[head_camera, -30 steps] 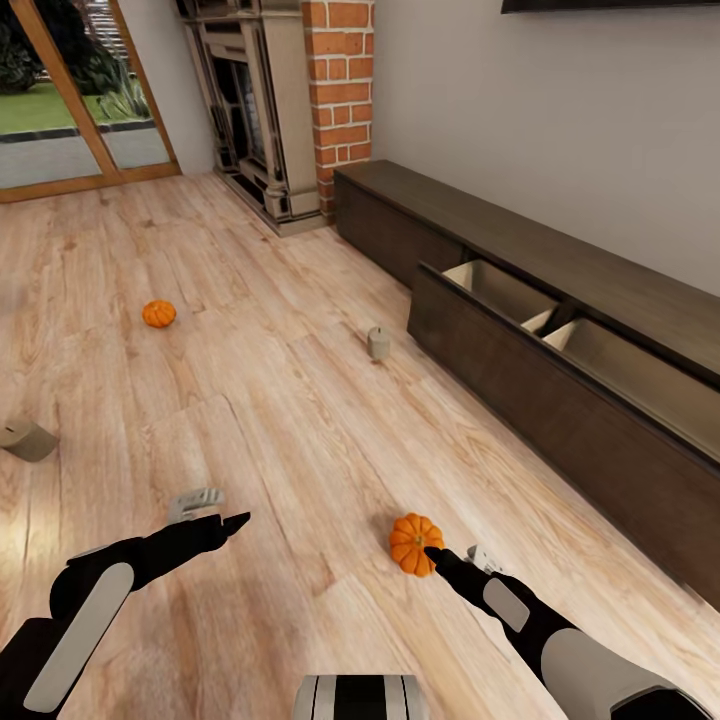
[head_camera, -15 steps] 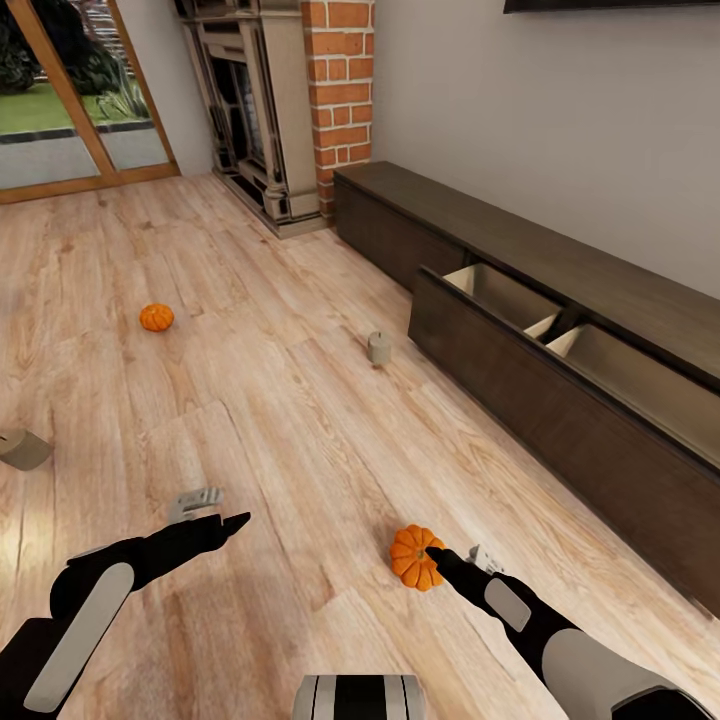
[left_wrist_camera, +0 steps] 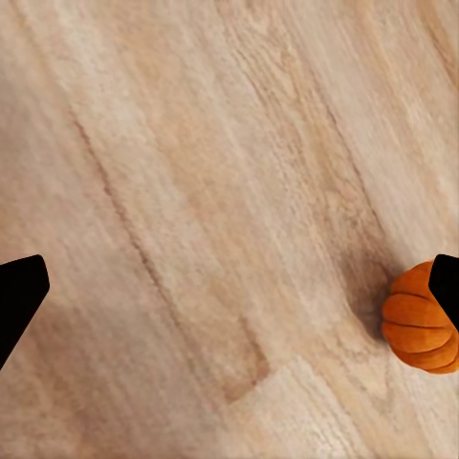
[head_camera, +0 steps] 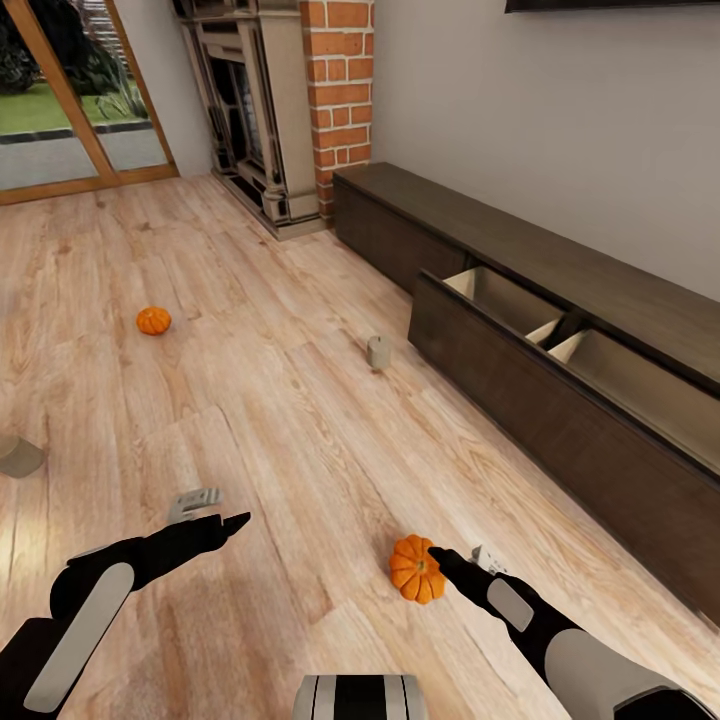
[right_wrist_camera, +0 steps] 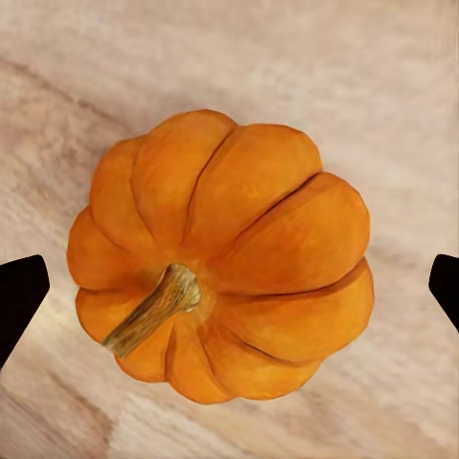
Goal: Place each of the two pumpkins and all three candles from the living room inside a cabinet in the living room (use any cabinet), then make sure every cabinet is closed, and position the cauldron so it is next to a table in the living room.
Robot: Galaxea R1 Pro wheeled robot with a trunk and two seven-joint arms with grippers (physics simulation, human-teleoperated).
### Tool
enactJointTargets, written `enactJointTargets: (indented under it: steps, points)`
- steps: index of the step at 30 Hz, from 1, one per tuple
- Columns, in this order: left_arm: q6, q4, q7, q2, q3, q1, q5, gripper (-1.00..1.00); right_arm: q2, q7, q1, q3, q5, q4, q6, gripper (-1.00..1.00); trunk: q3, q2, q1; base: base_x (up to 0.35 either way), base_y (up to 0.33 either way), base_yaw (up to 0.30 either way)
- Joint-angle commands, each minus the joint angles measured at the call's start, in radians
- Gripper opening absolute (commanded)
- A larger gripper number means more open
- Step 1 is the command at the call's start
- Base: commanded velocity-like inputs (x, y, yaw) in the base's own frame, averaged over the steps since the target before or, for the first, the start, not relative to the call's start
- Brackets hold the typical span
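Two pumpkins on the floor (head_camera: 300, 430) in head view: near pumpkin (head_camera: 416, 568) just beside right pincer (head_camera: 452, 562), far pumpkin (head_camera: 154, 321) well apart. Left pincer (head_camera: 215, 510) empty. Left wrist: pincer spread wide over bare floor, near pumpkin beside one fingertip (left_wrist_camera: 446, 283). Right wrist: pumpkin centred between wide-spread fingers (right_wrist_camera: 19, 298), untouched.

Your right gripper (head_camera: 455, 555) hangs over the near pumpkin (head_camera: 414, 568), which sits on the floor (head_camera: 300, 420) between its spread fingers in the right wrist view. Your left gripper (head_camera: 215, 508) hovers over bare floor well to that pumpkin's left. The cabinet (head_camera: 560, 340) runs along the wall on your right, one drawer (head_camera: 520, 375) pulled out. A candle (head_camera: 379, 352) stands just before the drawer's far end. The second pumpkin (head_camera: 153, 321) lies far ahead on your left. Another candle (head_camera: 18, 456) lies at the left edge. The fireplace (head_camera: 250, 110) stands beyond the cabinet's far end.
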Motion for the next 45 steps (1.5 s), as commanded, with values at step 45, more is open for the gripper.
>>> enactJointTargets:
  steps: [45]
  points:
    - [0.001, -0.002, 0.009, 0.0, -0.003, 0.001, 0.01, 1.0, 0.001, -0.001, -0.012, 0.006, 0.0, -0.002, 0.006, 1.0, -0.07, -0.004, 0.008, 0.002, -0.001, 0.0]
